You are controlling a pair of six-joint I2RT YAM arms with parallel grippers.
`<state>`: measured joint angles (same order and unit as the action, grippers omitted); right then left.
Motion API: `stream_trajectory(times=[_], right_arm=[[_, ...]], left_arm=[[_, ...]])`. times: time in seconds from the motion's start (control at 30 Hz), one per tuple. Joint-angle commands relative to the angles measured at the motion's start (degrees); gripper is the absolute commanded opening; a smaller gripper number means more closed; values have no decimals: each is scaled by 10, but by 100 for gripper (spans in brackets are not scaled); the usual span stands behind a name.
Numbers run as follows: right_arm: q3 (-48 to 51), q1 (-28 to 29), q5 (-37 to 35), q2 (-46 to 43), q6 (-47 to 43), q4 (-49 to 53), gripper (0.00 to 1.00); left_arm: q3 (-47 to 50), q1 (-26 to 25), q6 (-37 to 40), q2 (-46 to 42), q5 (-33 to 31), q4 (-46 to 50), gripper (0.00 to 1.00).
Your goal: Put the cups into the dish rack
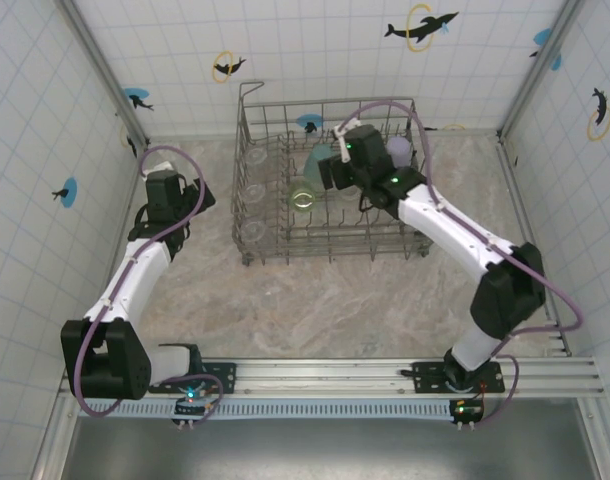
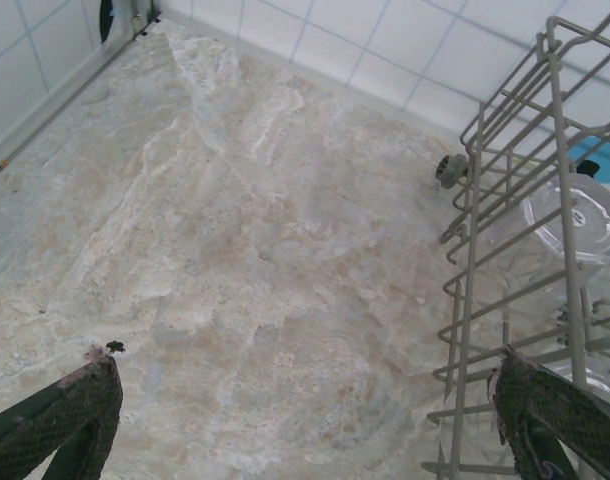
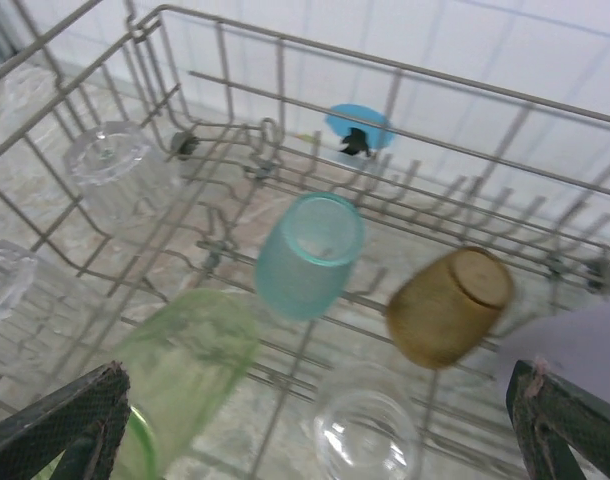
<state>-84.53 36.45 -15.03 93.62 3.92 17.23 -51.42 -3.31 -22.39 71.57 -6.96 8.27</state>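
Right gripper [image 3: 315,410] hangs over the rack [image 3: 405,66], jaws wide, empty. Left gripper [image 2: 305,370] is also wide and empty, over the table [image 2: 235,250] just left of the rack.

Green cup [image 3: 185,365], teal cup [image 3: 305,255], amber cup [image 3: 450,305] and clear cups [image 3: 365,430] lie tilted inside the rack.

Judgement: loading is near done. The right arm should lift straight up so the fingers do not nudge the green cup.
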Motion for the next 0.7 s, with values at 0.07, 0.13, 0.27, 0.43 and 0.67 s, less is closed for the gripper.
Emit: stream_trajectory(times=[0.07,0.13,0.27,0.43,0.67], right_arm=[[72,-51,3,-93,34,-41,100],[104,-72,0,-123,42,-53,100],[157,-114,-11,-172,67,-64,100],[216,-171,-13,-217,96,-76,100],[295,-263,-61,-260,133,-90,100]], left_arm=[[25,2,-24,-10,-74,-19,97],[35,1,-24,-15,-98,-29,97],[65,2,-22,-18,-153,-65,97],[88,2,-12,-11,-217,-105,97],[142,1,-25,-1,-254,-138,97]])
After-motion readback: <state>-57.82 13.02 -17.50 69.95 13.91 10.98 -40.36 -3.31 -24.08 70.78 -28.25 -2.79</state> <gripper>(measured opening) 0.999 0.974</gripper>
